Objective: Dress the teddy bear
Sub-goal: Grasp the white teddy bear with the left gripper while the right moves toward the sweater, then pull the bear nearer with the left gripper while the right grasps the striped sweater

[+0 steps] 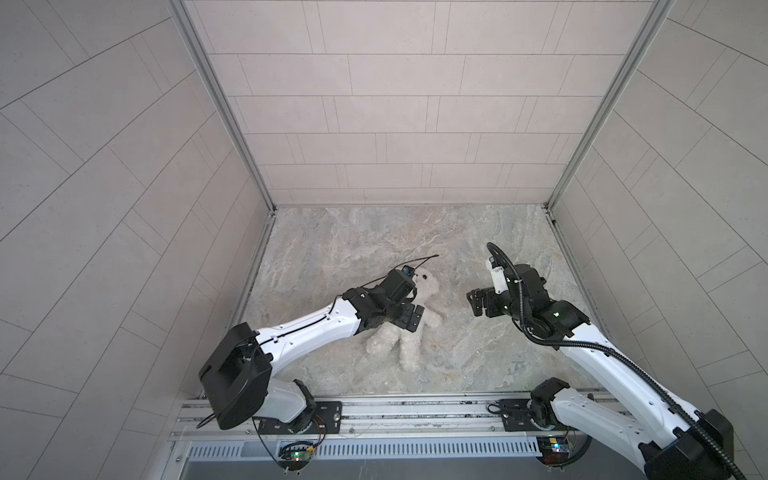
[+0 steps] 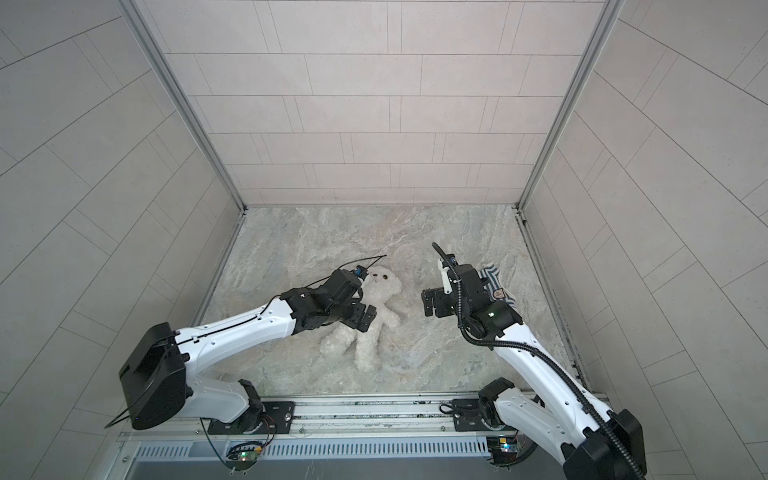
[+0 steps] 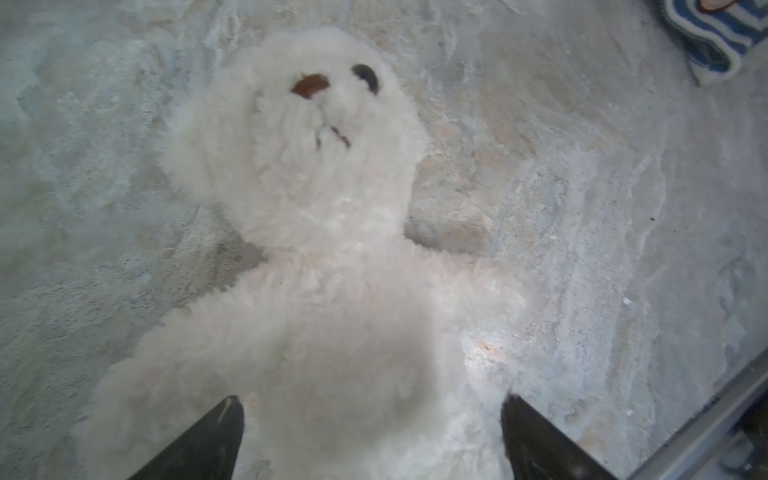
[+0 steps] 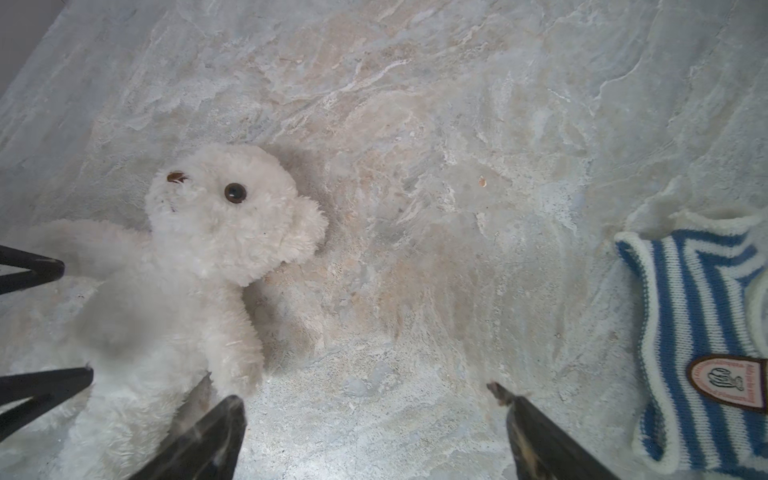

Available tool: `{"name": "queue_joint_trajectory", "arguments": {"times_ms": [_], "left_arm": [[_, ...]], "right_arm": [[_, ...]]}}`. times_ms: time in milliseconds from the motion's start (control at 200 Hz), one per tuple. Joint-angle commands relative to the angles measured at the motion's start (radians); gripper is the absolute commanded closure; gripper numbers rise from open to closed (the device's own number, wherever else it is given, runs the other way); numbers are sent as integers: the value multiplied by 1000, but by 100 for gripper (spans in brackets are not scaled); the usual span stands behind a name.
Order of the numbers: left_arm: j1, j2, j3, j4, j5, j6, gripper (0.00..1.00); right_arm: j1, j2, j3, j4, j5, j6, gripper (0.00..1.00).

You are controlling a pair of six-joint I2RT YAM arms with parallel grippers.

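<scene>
Bimanual cell, seen in both top views and in the two wrist views. The teddy bear point(image 1: 427, 283) point(image 2: 384, 283) lies on its back on the marbled worktop point(image 1: 374, 232), face up and arms spread.

**Left arm.** The left gripper point(image 1: 414, 319) point(image 2: 365, 318) stands low over the bear's trunk. In the left wrist view the jaws of this gripper point(image 3: 372, 405) are wide apart. One tip lies on each side of the lower belly of the bear point(image 3: 332, 187), with the head beyond the tips. The fur reaches both tips, but whether they press into it cannot be told. Nothing is clamped. The right wrist view shows the same two fingers point(image 4: 54, 266) flanking the trunk of the bear point(image 4: 224, 232).

**Right arm.** The right gripper point(image 1: 474, 304) point(image 2: 428, 302) hangs above bare worktop, apart from the bear. Its jaws are fully apart and hold nothing. In the right wrist view this gripper point(image 4: 365, 395) has the bear's near arm just outside one jaw. The blue-and-white striped shirt point(image 4: 702, 332) point(image 2: 496, 286) lies flat on the worktop, well outside the other jaw, badge upward. A corner of the shirt point(image 3: 719, 37) also shows at the edge of the left wrist view.
</scene>
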Motion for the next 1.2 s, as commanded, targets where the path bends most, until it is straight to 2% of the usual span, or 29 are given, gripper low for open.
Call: {"name": "queue_joint_trajectory", "arguments": {"times_ms": [0, 135, 240, 320, 421, 556, 606, 761, 941, 1091, 1192], "left_arm": [[15, 100, 71, -29, -82, -13, 3], [0, 192, 76, 35, -48, -51, 5], [-35, 253, 80, 52, -54, -61, 6], [-44, 278, 63, 75, -61, -75, 12], [-48, 261, 13, 109, -75, -81, 26], [-64, 177, -67, 162, -95, -74, 54], [-68, 126, -112, 201, -88, -71, 61], [-88, -10, -204, 301, -40, -40, 78], [-100, -51, -221, 351, 18, -9, 100], [-104, -94, -255, 413, 69, 11, 100], [-107, -124, -282, 434, 96, 16, 100]], "right_arm": [[-14, 20, 57, -66, 47, -37, 1], [-21, 17, 81, -93, 68, -41, 1], [-22, 6, 90, -127, 135, -48, 0], [-23, 9, 102, -149, 178, -62, 0], [-38, 44, 126, -159, 190, -80, 0], [-57, 134, 176, -159, 261, -112, 0], [-87, 171, 186, -149, 250, -124, 1], [-233, 303, 219, -140, 154, -126, 1], [-301, 482, 300, -181, 188, -156, 5], [-337, 651, 405, -220, 214, -170, 12], [-361, 789, 532, -318, 252, -138, 19]]}}
